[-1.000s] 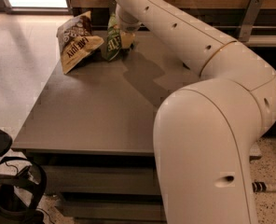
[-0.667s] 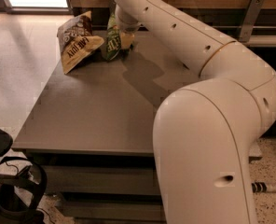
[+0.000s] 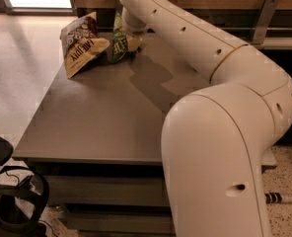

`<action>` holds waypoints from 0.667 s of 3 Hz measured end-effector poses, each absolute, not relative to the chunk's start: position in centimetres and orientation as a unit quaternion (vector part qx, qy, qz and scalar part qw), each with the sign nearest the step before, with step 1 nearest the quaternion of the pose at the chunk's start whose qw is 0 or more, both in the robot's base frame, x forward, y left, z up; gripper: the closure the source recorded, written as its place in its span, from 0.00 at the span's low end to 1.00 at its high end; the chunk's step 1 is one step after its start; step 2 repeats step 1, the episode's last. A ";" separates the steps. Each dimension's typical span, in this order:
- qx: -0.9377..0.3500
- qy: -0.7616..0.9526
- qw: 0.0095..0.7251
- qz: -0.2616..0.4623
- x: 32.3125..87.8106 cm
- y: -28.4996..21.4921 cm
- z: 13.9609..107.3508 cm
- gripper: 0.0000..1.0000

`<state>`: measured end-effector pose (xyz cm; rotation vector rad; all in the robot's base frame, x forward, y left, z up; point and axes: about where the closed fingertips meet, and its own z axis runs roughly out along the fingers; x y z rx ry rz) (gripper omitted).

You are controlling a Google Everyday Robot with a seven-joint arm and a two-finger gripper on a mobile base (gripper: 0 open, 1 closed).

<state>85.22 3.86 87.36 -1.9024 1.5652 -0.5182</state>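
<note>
Claw (image 3: 132,39): low at the tabletop's (image 3: 96,117) far edge, tight against the green chip bag (image 3: 118,42); whether it grips cannot be told.
Arm (image 3: 220,132): white, stretching from the near right corner to the far edge.
Green chip bag: upright at the far edge.
Yellow-brown chip bag (image 3: 82,46): tilted near the far left corner, just beside the green one.

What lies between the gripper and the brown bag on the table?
The camera view shows the green bag there, close beside the gripper at the table's far end.
</note>
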 end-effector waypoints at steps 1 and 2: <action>-0.720 0.592 0.306 -0.195 85.2 3.9 87.2 0.00; -0.720 0.592 0.306 -0.195 85.2 3.9 87.2 0.00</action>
